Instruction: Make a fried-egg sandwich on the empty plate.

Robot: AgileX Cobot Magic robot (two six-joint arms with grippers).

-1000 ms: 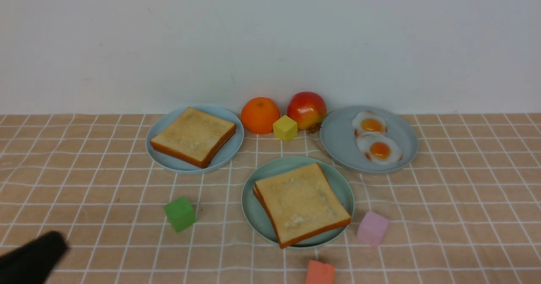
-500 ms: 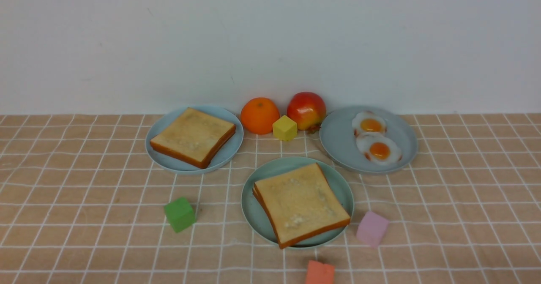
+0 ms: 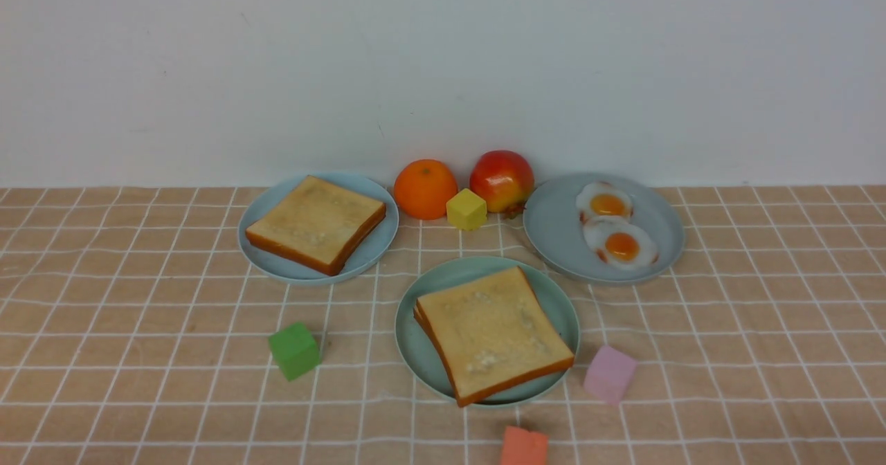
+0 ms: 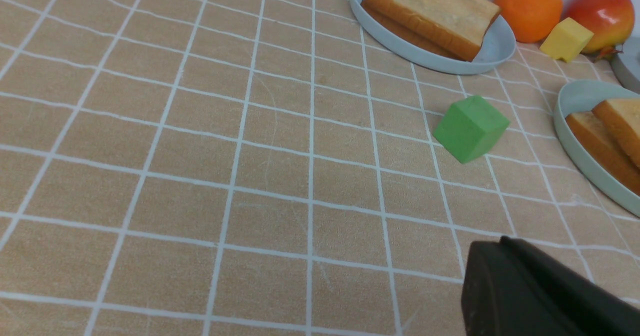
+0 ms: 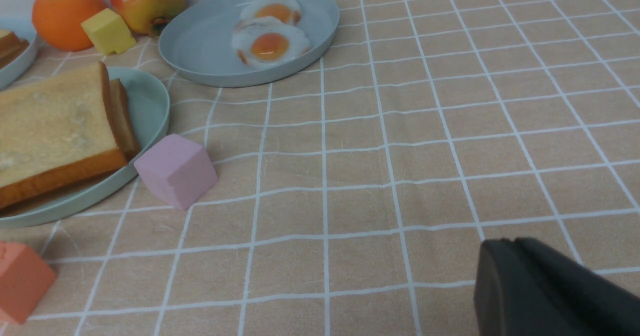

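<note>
- I see the checked tan tablecloth (image 3: 138, 326) covering the whole work surface, running back to a pale wall.
- The mint-green plate (image 3: 423, 344) sits front and centre, and it carries the sandwich (image 3: 493, 330): two toast slices stacked, the top one skewed so the lower crust shows at the left edge. I cannot see any egg between them.
- Behind it to the left, a grey-blue plate (image 3: 367, 250) holds more stacked toast (image 3: 316, 223).
- Behind it to the right, a second grey-blue plate (image 3: 554, 233) holds two fried eggs (image 3: 616, 233), touching each other.
- Between those back plates stand an orange (image 3: 426, 188) and a red pomegranate (image 3: 502, 180), with a yellow cube (image 3: 466, 209) just in front of them.
- A green cube (image 3: 295, 350) lies left of the mint plate, a pink cube (image 3: 609, 374) just beside its right rim, and an orange-red cube (image 3: 524, 446) near the front edge.
- My left gripper (image 4: 537, 296) shows only as a dark mass above bare cloth in its wrist view; its fingers are closed on nothing.
- My right gripper (image 5: 547, 291) looks the same over bare cloth, well apart from the pink cube; I cannot tell its jaw state.
</note>
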